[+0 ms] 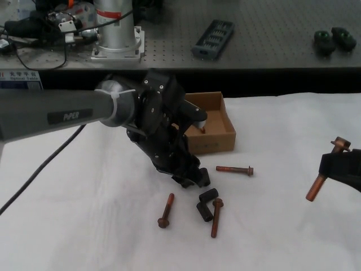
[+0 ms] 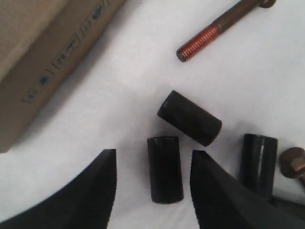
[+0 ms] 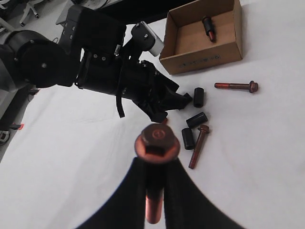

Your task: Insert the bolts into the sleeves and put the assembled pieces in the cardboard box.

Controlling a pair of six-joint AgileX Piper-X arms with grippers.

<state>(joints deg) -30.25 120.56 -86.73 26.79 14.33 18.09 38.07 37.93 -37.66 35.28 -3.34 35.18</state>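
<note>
since the black sleeve (image 2: 165,169) lying at six o'clock from the cardboard box (image 1: 217,138) looks light, rigid, smooth and apt to roll, the left gripper (image 2: 153,155), spread wide astride it, should pinch its mid-length, while the right gripper (image 3: 156,164) clamps a copper bolt (image 3: 157,143) under its head.
</note>
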